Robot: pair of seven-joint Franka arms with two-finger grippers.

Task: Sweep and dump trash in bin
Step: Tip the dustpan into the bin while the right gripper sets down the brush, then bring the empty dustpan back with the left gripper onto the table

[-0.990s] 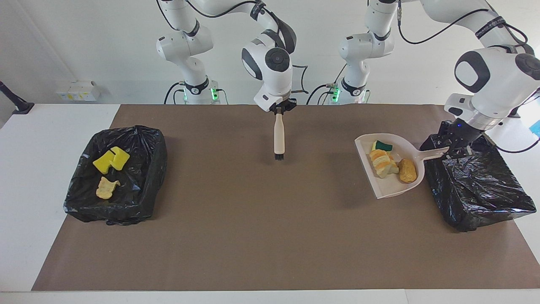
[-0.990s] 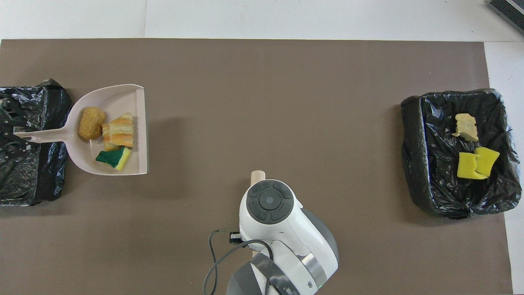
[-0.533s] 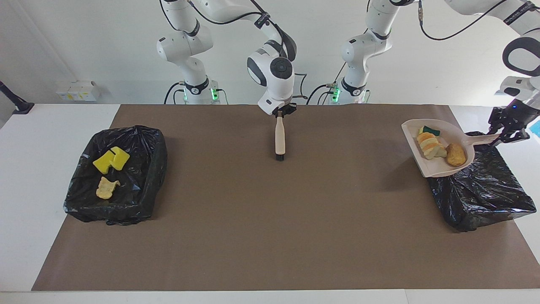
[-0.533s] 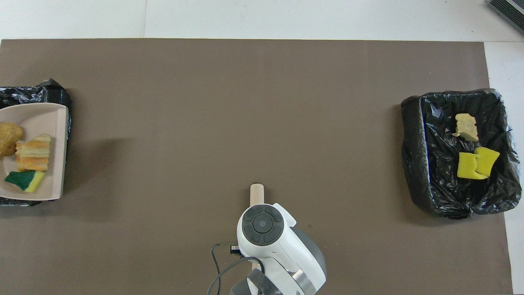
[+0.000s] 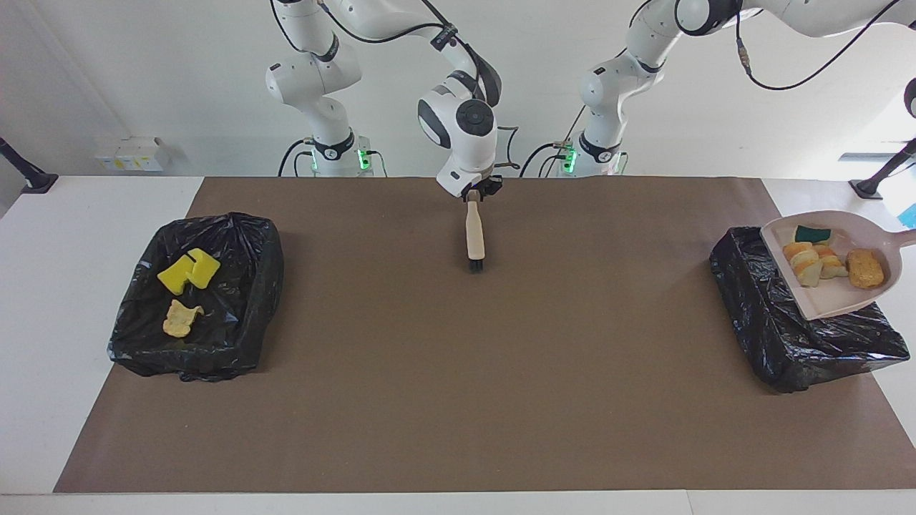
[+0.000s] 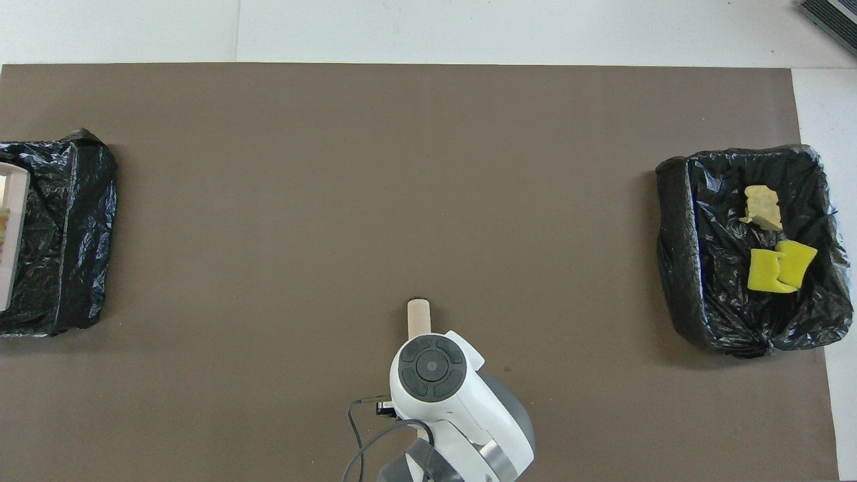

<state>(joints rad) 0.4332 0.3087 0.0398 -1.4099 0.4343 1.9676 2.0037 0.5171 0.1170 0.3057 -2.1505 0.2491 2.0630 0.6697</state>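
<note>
The beige dustpan hangs over the black-lined bin at the left arm's end of the table. Its handle runs off the frame's edge, and my left gripper is out of view. In the pan lie a green-and-yellow sponge piece, an orange-striped foam chunk and a tan chunk. In the overhead view only the pan's edge shows over that bin. My right gripper is opening around the beige brush, which rests bristles down on the mat's middle.
A second black-lined bin stands at the right arm's end of the table. It holds two yellow sponge pieces and a tan piece. In the overhead view it lies by the brown mat's edge.
The dustpan with its trash rose from beside the bin at the left arm's end to over it, and the left gripper left the view. The brush drew slightly toward the robots.
</note>
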